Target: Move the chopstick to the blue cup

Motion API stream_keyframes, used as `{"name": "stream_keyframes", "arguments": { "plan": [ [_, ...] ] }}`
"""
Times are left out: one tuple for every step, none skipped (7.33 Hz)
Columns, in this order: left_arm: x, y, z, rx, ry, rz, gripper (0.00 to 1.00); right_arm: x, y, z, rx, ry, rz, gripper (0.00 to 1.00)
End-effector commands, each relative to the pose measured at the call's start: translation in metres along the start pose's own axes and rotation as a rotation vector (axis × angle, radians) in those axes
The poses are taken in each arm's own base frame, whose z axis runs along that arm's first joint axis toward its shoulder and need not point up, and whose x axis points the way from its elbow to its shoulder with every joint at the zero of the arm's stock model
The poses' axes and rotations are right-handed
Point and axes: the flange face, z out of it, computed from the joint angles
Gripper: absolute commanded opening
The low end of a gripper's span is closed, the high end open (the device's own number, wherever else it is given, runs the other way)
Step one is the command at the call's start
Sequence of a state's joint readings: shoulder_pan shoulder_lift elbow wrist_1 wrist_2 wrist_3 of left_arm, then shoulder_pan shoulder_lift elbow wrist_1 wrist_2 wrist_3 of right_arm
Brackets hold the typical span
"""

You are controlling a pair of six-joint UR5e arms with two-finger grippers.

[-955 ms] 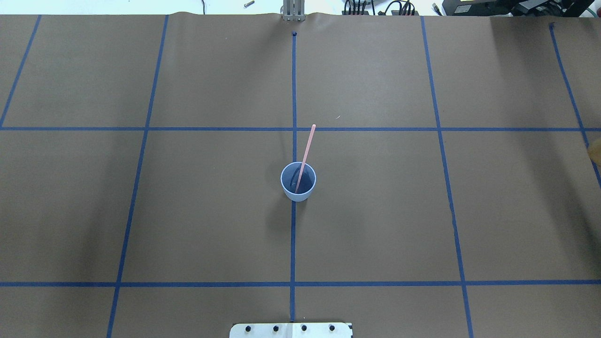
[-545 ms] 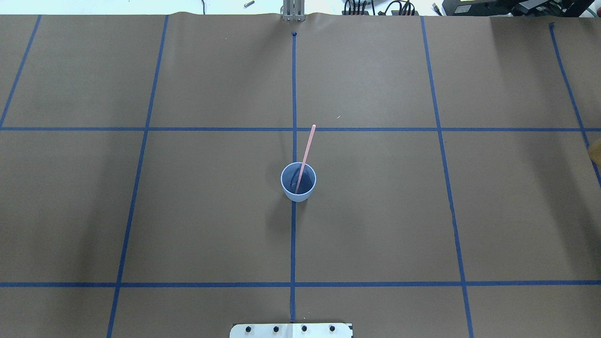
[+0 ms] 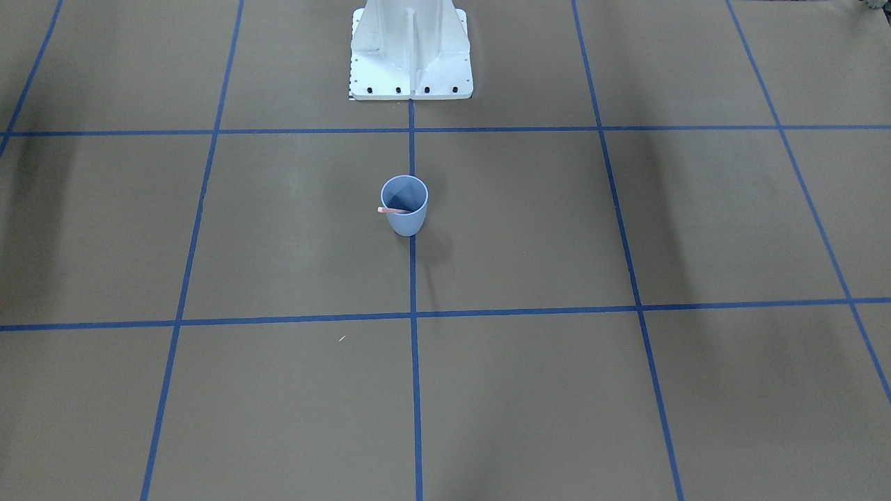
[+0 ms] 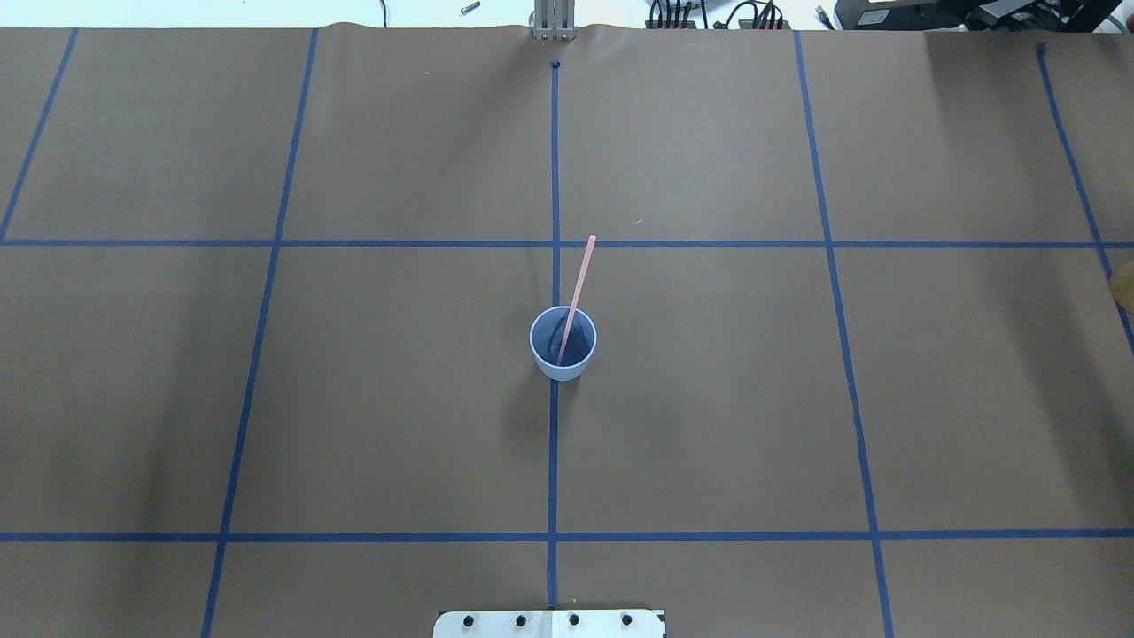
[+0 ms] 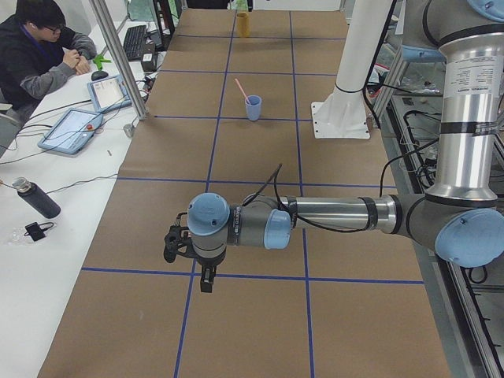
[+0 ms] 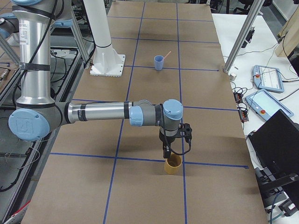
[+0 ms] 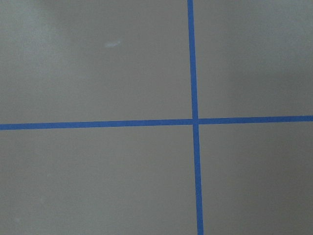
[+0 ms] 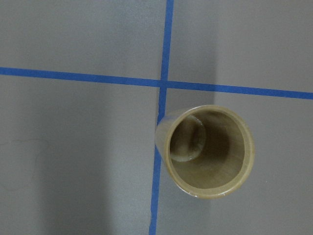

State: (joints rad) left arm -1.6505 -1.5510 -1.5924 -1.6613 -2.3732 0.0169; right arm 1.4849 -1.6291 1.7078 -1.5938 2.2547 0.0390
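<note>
The blue cup stands upright at the table's middle on the centre tape line, also seen in the front view as the blue cup. One pink chopstick leans in it, its top sticking out over the far rim. From the left side, the cup and the chopstick show far off. My left gripper hangs over bare table, far from the cup; I cannot tell if it is open or shut. My right gripper hovers just above a tan cup; its state cannot be told either.
The tan cup is upright and holds nothing, at the table's right end, on a tape crossing. The robot's white base sits on the near side of the blue cup. A person sits at a side bench with tablets and a bottle.
</note>
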Motion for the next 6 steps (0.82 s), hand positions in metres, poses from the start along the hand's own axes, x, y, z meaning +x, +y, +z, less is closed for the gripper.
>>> {"name": "stream_keyframes", "arguments": {
  "plan": [
    [-0.0010,0.0029,0.0008,-0.001,-0.002,-0.001,0.99,-0.0004,-0.0001,-0.0004,0.001,0.000,0.000,1.00],
    [-0.0013,0.0029,0.0008,-0.001,-0.005,0.000,0.99,0.0021,0.0010,0.0024,-0.005,0.002,0.005,1.00],
    [-0.0025,0.0060,0.0022,-0.005,-0.003,-0.003,0.99,0.0022,0.0010,0.0024,-0.005,0.002,0.005,1.00],
    [-0.0025,0.0059,0.0021,-0.004,-0.005,-0.002,0.99,0.0031,0.0012,0.0036,-0.007,0.002,0.007,1.00],
    [-0.0025,0.0059,0.0021,-0.004,-0.005,-0.002,0.99,0.0034,0.0012,0.0036,-0.007,0.005,0.005,1.00],
    [-0.0024,0.0059,0.0021,-0.003,-0.003,-0.002,0.99,0.0034,0.0012,0.0036,-0.007,0.005,0.007,1.00]
  ]
}}
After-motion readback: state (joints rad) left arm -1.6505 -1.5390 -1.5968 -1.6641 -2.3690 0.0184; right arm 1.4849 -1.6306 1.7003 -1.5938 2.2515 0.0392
